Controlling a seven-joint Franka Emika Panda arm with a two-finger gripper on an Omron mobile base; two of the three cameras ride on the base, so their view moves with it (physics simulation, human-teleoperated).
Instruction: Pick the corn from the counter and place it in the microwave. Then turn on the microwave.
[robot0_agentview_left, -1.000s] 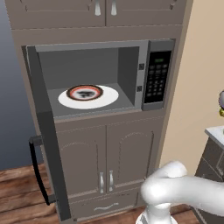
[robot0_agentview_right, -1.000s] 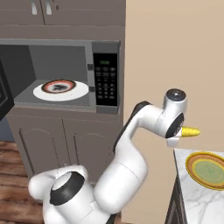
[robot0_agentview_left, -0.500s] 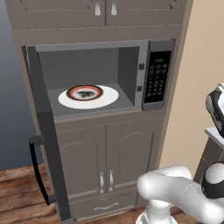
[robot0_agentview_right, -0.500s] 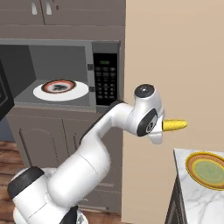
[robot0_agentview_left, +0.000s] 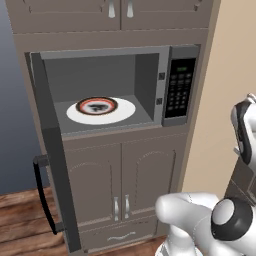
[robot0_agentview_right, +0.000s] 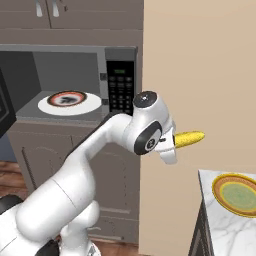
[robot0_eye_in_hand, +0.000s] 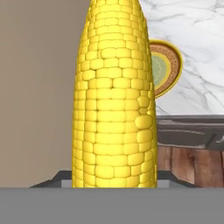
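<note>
The corn (robot0_agentview_right: 189, 139) is a yellow cob held level in the air by my gripper (robot0_agentview_right: 172, 143), which is shut on its thick end, the tip pointing right. It hangs in front of the beige wall, above and left of the counter (robot0_agentview_right: 223, 223). In the hand view the corn (robot0_eye_in_hand: 113, 100) stands tall between the jaws of the gripper (robot0_eye_in_hand: 113, 178). The microwave (robot0_agentview_left: 179, 86) is to the left with its door (robot0_agentview_left: 50, 150) swung wide open. Inside lies a white plate (robot0_agentview_left: 122, 111) bearing a dark-rimmed dish (robot0_agentview_left: 96, 104).
A yellow-rimmed green plate (robot0_agentview_right: 236, 194) sits on the marble counter (robot0_eye_in_hand: 197, 48) at the lower right. A beige wall panel (robot0_agentview_right: 200, 60) stands between microwave and counter. Brown cabinet doors (robot0_agentview_left: 120, 175) lie under the microwave, wood floor (robot0_agentview_left: 20, 220) below.
The arm has swung left toward the microwave, carrying the corn a little left and up, away from the counter. The corn stays in the gripper.
</note>
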